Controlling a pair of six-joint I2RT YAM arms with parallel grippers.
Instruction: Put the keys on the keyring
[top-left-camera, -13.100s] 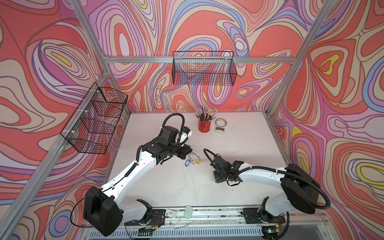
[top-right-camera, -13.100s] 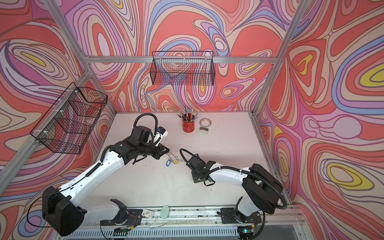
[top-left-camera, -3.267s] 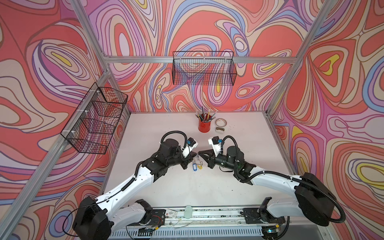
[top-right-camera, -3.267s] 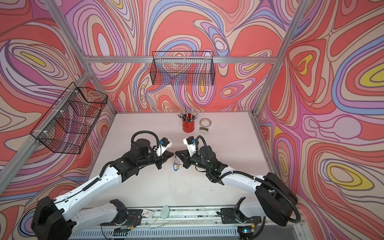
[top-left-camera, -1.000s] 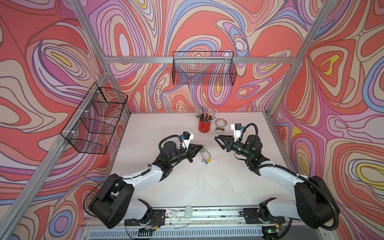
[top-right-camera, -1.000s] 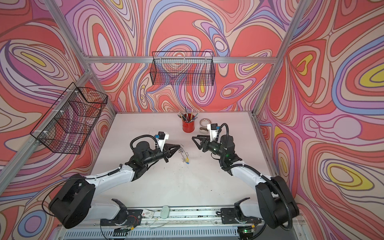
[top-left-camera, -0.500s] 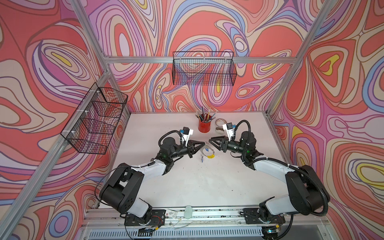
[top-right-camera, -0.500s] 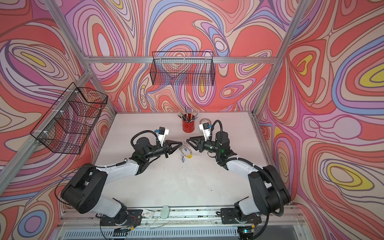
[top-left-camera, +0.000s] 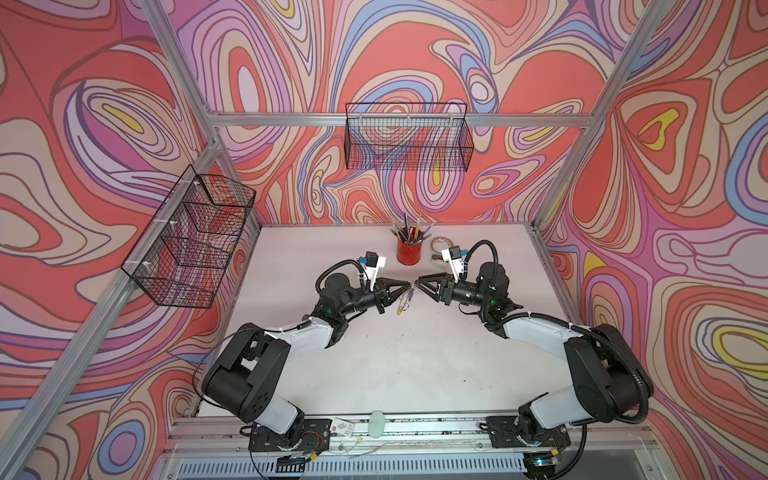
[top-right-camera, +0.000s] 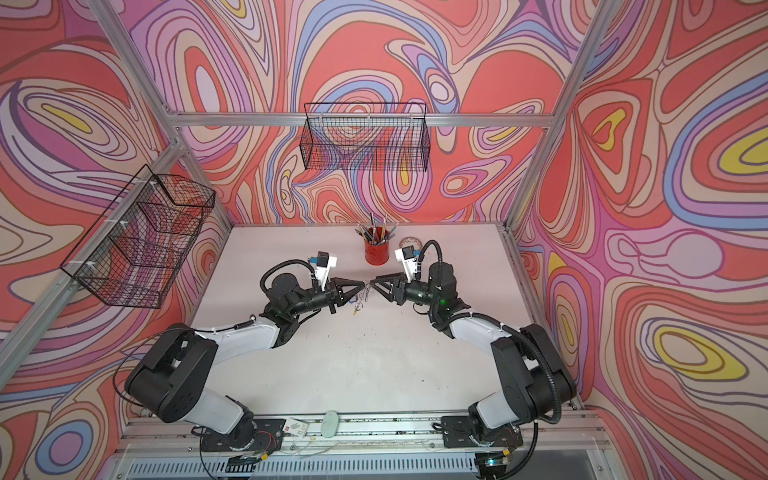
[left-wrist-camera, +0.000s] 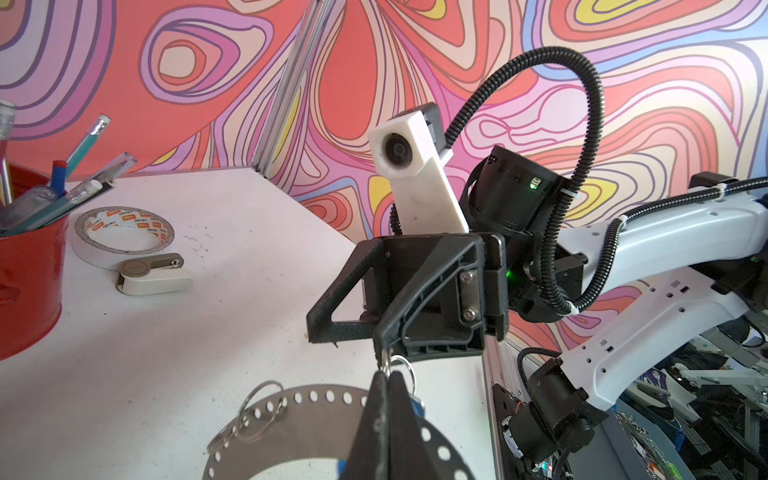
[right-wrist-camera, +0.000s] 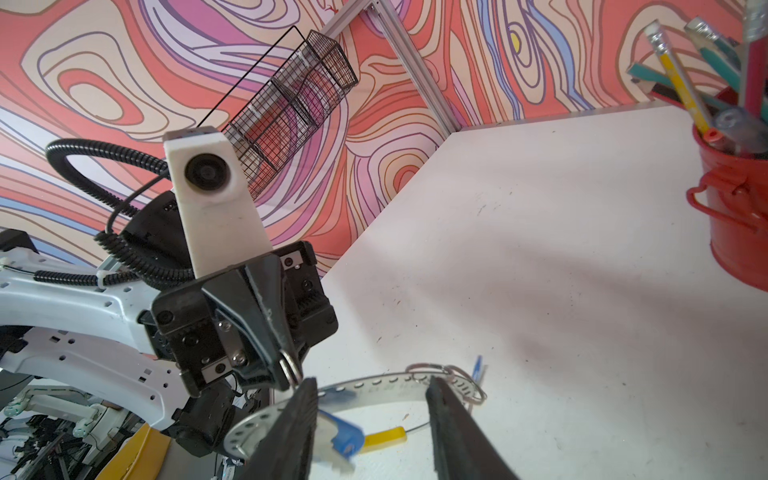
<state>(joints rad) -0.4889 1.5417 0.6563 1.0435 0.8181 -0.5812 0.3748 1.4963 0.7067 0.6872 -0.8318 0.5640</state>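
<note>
1. The left gripper clenches a small split ring; the right gripper jaws stand apart, empty.
2. The large perforated silver metal keyring hangs below that ring, between the grippers.
3. The blue-tagged silver keys hang at it; threaded or not, I cannot tell.

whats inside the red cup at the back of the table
Pens and pencils stand in the red cup, tops fanning above the rim. Its wall hides their lower ends and anything at the bottom.
</note>
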